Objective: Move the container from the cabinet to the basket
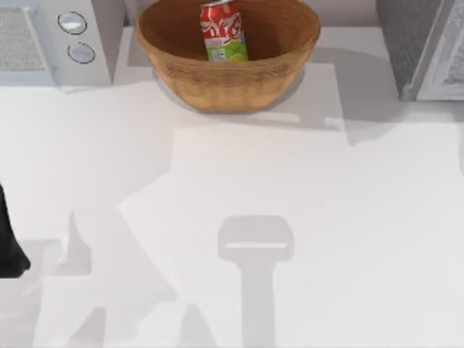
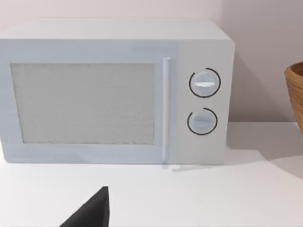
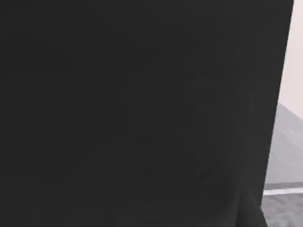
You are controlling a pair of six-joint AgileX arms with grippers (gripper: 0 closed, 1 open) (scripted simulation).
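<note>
The red soda can, the container (image 1: 223,30), stands upright inside the woven basket (image 1: 225,80) at the back middle of the table, leaning toward the basket's far wall. The dark grey speckled cabinet (image 1: 409,43) sits at the back right, its white-framed door panel (image 1: 448,61) toward the right edge. A dark part of my left arm (image 1: 9,243) shows at the table's left edge, far from the basket. One black fingertip (image 2: 92,213) of the left gripper shows in the left wrist view, where the basket's rim (image 2: 296,92) also appears. The right wrist view is mostly dark.
A white microwave (image 1: 54,40) with two round dials stands at the back left, beside the basket; its closed door and handle (image 2: 165,109) face the left wrist camera. Arm shadows fall across the white tabletop (image 1: 290,181) in front.
</note>
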